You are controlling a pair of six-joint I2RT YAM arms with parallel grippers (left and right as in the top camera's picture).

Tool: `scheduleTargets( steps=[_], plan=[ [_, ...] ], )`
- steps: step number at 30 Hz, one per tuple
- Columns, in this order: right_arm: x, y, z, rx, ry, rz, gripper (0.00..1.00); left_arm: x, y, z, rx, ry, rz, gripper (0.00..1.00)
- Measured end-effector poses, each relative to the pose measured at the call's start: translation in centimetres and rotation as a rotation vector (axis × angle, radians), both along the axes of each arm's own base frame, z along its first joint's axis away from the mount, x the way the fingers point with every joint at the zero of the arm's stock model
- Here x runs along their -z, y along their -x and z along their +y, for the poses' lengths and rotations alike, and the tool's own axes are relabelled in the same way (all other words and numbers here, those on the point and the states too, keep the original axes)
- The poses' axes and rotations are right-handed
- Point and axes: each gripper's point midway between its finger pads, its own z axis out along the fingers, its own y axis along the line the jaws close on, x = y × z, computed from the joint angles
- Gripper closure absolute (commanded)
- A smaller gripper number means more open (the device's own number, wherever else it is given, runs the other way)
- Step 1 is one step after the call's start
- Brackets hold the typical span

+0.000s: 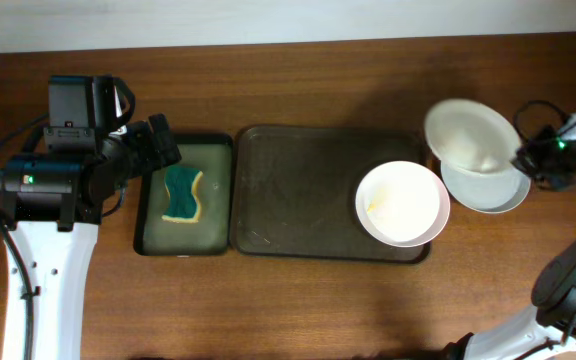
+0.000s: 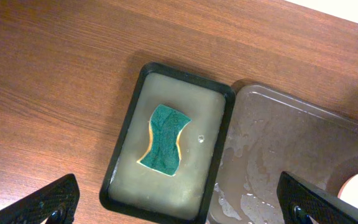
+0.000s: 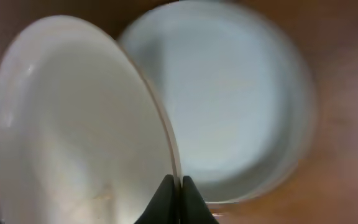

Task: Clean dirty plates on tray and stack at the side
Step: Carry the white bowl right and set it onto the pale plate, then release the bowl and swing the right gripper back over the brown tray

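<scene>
Brown wood-grain bench throughout, pale strip beyond far edge. Far left: left tool released wide by narrow dark tray holding sponge. Centre: brown tray, lone plate at right end. Right, off tray: right tool clenched on tilted plate over flat plate. Level gently, align rims, then release.

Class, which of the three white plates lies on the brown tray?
The leftmost plate, at the tray's right end; the tilted plate and the flat plate are beyond it.
</scene>
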Motion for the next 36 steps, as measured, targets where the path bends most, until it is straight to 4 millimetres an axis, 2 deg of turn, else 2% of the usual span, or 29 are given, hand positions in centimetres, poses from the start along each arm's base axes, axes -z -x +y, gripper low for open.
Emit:
scheduleTargets(
  steps=[1,4,11,17,18,20,21,23,26,29,33,34,35,36],
  plan=[
    [0.5,1.0,-1.6,0.033,0.056,0.044,0.96,0.0,0.0,0.0,0.0,0.0,0.0,0.0],
    [1.4,2.4,-3.1,0.06,0.142,0.121,0.96,0.0,0.0,0.0,0.0,0.0,0.0,0.0],
    [1.9,4.0,-5.1,0.084,0.262,0.208,0.95,0.0,0.0,0.0,0.0,0.0,0.0,0.0],
    [1.8,4.0,-5.5,0.085,0.294,0.215,0.95,0.0,0.0,0.0,0.0,0.0,0.0,0.0],
    [1.8,4.0,-5.5,0.084,0.294,0.216,0.91,0.0,0.0,0.0,0.0,0.0,0.0,0.0],
    [1.8,4.0,-5.5,0.081,0.297,0.216,0.73,0.0,0.0,0.0,0.0,0.0,0.0,0.0],
    [1.8,4.0,-5.5,0.08,0.298,0.217,0.57,0.0,0.0,0.0,0.0,0.0,0.0,0.0],
    [1.8,3.9,-5.5,0.084,0.295,0.215,0.43,0.0,0.0,0.0,0.0,0.0,0.0,0.0],
    [1.8,3.6,-4.9,0.056,0.268,0.193,0.34,0.0,0.0,0.0,0.0,0.0,0.0,0.0],
    [1.7,2.6,-3.4,-0.031,0.216,0.139,0.35,0.0,0.0,0.0,0.0,0.0,0.0,0.0],
    [1.6,1.0,-0.4,-0.163,0.196,0.095,0.43,0.0,0.0,0.0,0.0,0.0,0.0,0.0],
    [1.6,0.4,0.8,-0.211,0.198,0.085,0.47,0.0,0.0,0.0,0.0,0.0,0.0,0.0],
    [1.5,-0.5,2.6,-0.282,0.207,0.068,0.59,0.0,0.0,0.0,0.0,0.0,0.0,0.0],
    [1.5,-0.8,3.2,-0.305,0.21,0.063,0.64,0.0,0.0,0.0,-0.001,0.0,0.0,0.0]
  ],
)
